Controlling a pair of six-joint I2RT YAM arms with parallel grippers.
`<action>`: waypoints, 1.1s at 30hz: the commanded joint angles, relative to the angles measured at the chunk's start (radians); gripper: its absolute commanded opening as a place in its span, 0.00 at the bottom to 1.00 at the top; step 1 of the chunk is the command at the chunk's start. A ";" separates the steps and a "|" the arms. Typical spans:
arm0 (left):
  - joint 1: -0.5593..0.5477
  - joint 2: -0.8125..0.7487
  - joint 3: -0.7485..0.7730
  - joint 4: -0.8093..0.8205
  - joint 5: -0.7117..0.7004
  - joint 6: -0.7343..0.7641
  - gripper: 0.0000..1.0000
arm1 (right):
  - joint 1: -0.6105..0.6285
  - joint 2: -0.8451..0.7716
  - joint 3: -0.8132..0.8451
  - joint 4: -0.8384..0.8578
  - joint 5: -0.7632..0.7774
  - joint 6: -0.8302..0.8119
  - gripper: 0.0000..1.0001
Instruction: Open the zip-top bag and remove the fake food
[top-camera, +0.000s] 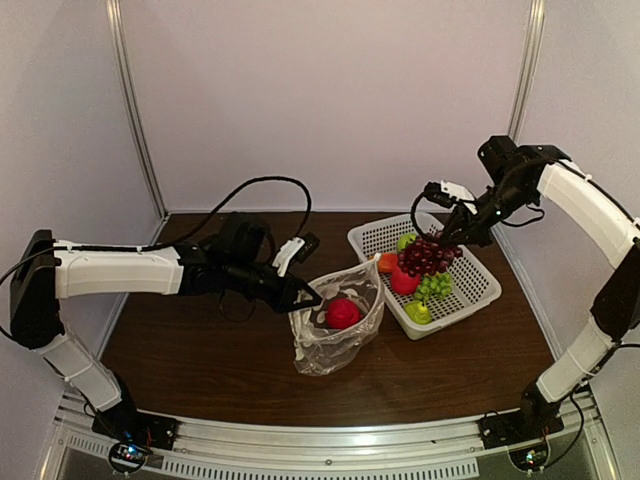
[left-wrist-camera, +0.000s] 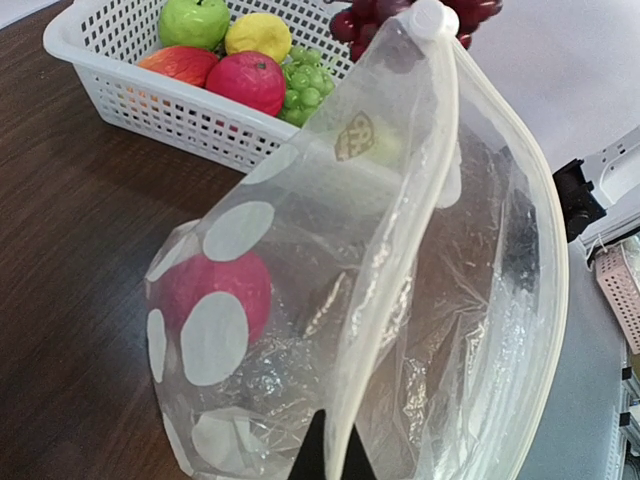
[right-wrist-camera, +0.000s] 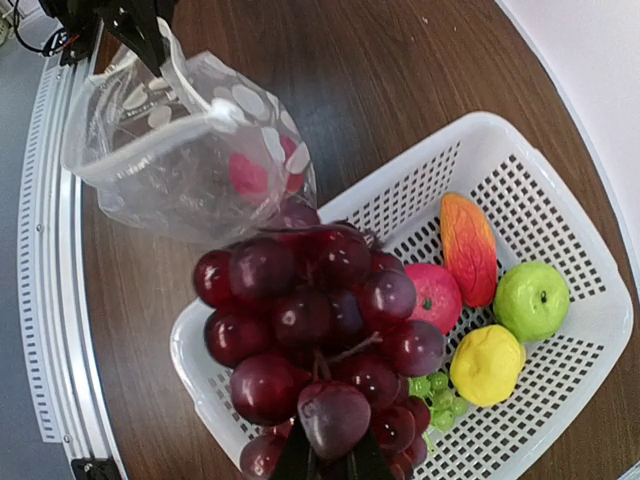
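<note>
The clear zip-top bag (top-camera: 338, 325) with white dots stands open on the table, a red fruit (top-camera: 343, 313) inside it. My left gripper (top-camera: 300, 296) is shut on the bag's rim (left-wrist-camera: 345, 420) and holds the mouth up. My right gripper (top-camera: 447, 232) is shut on the dark purple grapes (right-wrist-camera: 320, 345) and holds them above the white basket (right-wrist-camera: 400, 200). In the basket lie a green apple (right-wrist-camera: 531, 300), a yellow lemon (right-wrist-camera: 487, 364), a red apple (right-wrist-camera: 434, 298), an orange piece (right-wrist-camera: 468, 247) and small green grapes (right-wrist-camera: 438, 391).
The white perforated basket (top-camera: 470, 305) sits right of the bag on the brown table. A metal rail (top-camera: 330, 455) runs along the near edge. White walls enclose the back and sides.
</note>
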 joint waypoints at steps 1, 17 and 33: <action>0.007 0.013 -0.012 0.012 -0.005 0.019 0.00 | -0.067 0.026 -0.065 -0.014 0.048 -0.095 0.00; 0.007 0.029 -0.003 0.013 0.008 0.018 0.00 | -0.156 0.148 -0.156 -0.006 0.133 -0.166 0.00; 0.007 0.038 -0.001 0.019 0.017 0.014 0.00 | -0.155 0.148 -0.200 0.105 0.232 -0.090 0.38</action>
